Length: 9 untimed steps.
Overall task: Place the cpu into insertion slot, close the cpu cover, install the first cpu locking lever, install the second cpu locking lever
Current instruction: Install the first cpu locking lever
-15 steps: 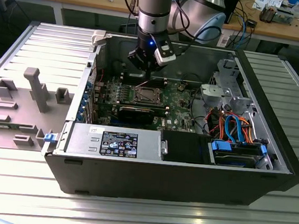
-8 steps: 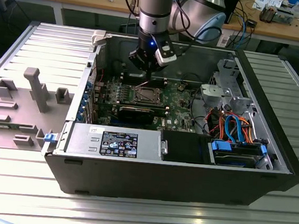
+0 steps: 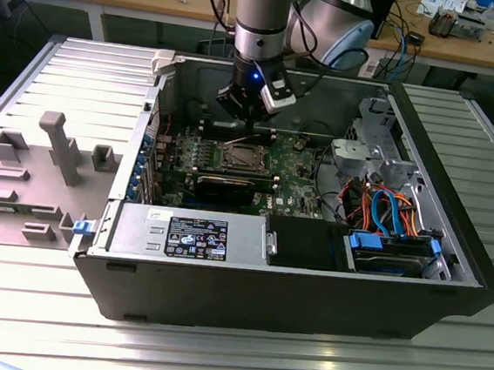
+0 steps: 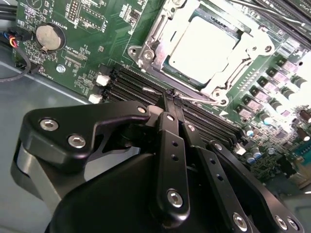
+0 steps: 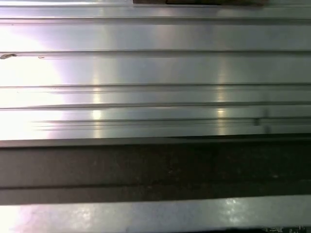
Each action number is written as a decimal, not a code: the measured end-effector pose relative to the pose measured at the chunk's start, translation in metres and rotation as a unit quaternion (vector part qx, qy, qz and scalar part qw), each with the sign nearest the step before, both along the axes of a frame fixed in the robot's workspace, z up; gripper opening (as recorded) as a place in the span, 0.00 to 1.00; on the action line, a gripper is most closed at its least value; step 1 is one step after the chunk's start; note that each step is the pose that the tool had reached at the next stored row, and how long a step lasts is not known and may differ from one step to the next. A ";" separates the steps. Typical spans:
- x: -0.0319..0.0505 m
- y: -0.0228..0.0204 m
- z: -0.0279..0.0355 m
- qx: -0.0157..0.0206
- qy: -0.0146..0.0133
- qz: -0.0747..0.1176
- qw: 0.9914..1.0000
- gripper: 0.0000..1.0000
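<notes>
Second wrist view shows the gripper (image 4: pixel 173 99) with fingers pressed together, holding nothing visible. Just beyond its tips the cpu cover (image 4: pixel 214 89) lies flat over the cpu (image 4: pixel 206 48), and a thin locking lever (image 4: pixel 197 98) runs crosswise.

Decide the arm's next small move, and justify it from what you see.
Probably a slight push on the locking lever toward the motherboard. The cpu is already seated, the cpu cover rests flat over it, and the gripper, fingers together, sits at that lever, whose latching I cannot confirm.
</notes>
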<state>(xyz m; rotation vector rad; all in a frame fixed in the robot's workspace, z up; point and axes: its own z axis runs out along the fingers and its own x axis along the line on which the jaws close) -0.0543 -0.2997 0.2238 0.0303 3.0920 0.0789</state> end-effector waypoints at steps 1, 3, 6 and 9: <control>0.0015 0.0000 -0.0011 0.000 0.000 0.000 1.000 0.11; 0.0035 0.0001 -0.0027 0.000 0.000 0.000 1.000 0.11; 0.0061 0.0001 -0.0047 0.000 0.001 0.000 1.000 0.11; 0.0092 0.0001 -0.0076 0.000 0.001 0.000 1.000 0.11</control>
